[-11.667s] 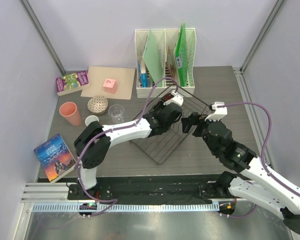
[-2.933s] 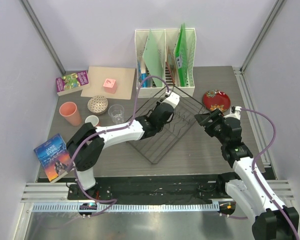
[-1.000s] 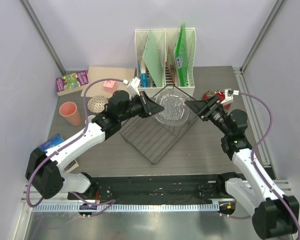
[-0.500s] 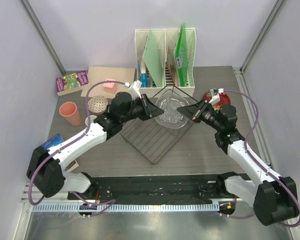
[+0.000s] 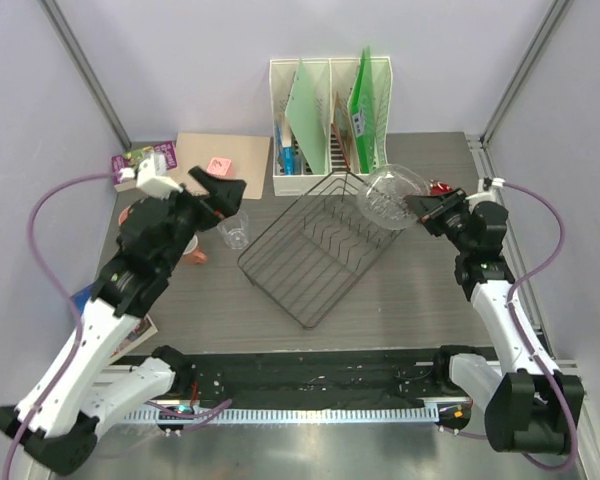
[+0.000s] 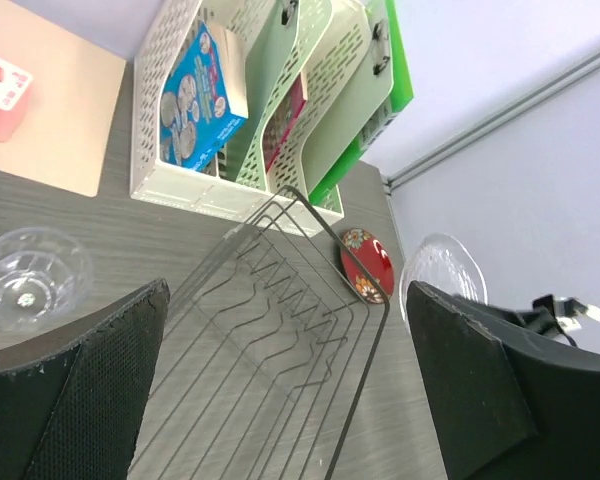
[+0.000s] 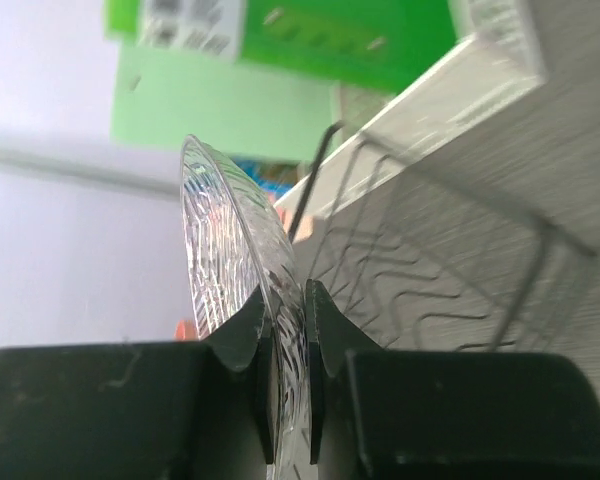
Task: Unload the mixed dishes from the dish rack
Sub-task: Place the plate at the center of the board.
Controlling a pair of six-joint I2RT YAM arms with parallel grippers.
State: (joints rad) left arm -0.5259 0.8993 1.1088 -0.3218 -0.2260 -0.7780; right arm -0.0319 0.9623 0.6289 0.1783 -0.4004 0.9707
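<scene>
The black wire dish rack (image 5: 315,250) stands with nothing in it at the table's middle, and shows in the left wrist view as the dish rack (image 6: 280,330). My right gripper (image 5: 413,205) is shut on the rim of a clear patterned glass plate (image 5: 388,195), held nearly flat above the rack's right corner. Both fingers pinch the glass plate (image 7: 230,250) in the right wrist view. A red plate (image 6: 368,263) lies on the table past the rack. The drinking glass (image 5: 234,229) stands left of the rack. My left gripper (image 5: 225,198) is open and holds nothing, high above the table.
A white file holder (image 5: 330,120) with green folders stands behind the rack. A cardboard sheet (image 5: 195,160) with a pink block (image 5: 219,166) and a book (image 5: 140,162) lie at the back left. The left arm covers the cups' area.
My left gripper let go of the clear plate, opened wide and pulled back to the left. The right gripper shut on the plate and carried it right, off the rack.
</scene>
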